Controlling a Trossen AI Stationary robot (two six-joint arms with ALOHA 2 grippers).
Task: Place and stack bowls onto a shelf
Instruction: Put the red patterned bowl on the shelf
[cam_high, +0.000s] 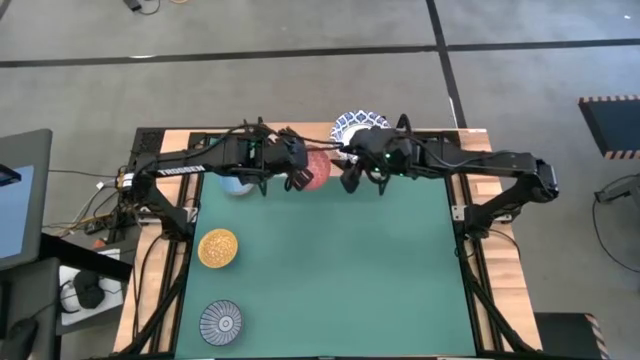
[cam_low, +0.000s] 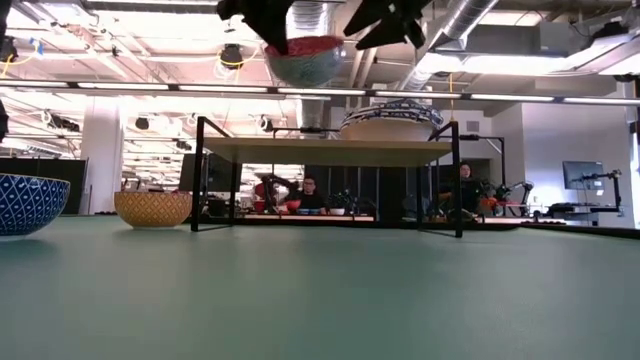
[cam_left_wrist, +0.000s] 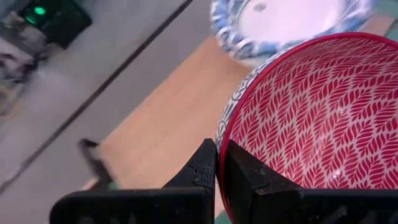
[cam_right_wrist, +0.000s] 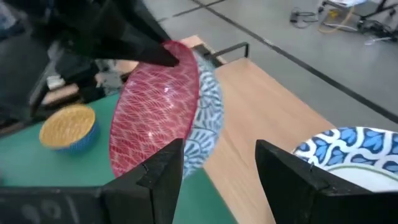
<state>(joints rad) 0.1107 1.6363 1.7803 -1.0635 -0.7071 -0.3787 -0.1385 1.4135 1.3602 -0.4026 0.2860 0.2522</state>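
Note:
The red bowl (cam_high: 318, 168) has a red leaf pattern inside and a blue-white pattern outside, and it hangs in the air above the light-wood shelf (cam_low: 330, 151). My left gripper (cam_left_wrist: 216, 167) is shut on it. My right gripper (cam_right_wrist: 217, 168) is open just to the bowl's right (cam_right_wrist: 155, 130); whether its finger touches the bowl, I cannot tell. A stack of white bowls with blue rims (cam_high: 355, 125) sits on the shelf's right part (cam_low: 390, 118). The light blue bowl (cam_high: 237, 184) is partly hidden under my left arm. My left gripper pinches the red bowl's rim (cam_left_wrist: 222, 134) on the side toward the table's left. One finger is inside the bowl and the other outside. The fingers come from the table's left, slanting down. The bowl is lifted clear above the shelf (cam_low: 305, 60), slightly tilted.
The golden yellow bowl (cam_high: 218, 248) and the grey striped bowl (cam_high: 221, 322) stand on the green mat near its left edge. The shelf stands along the mat's far edge, with bare board (cam_right_wrist: 261, 118) left of the stack. People sit in the room beyond the table (cam_low: 310, 190).

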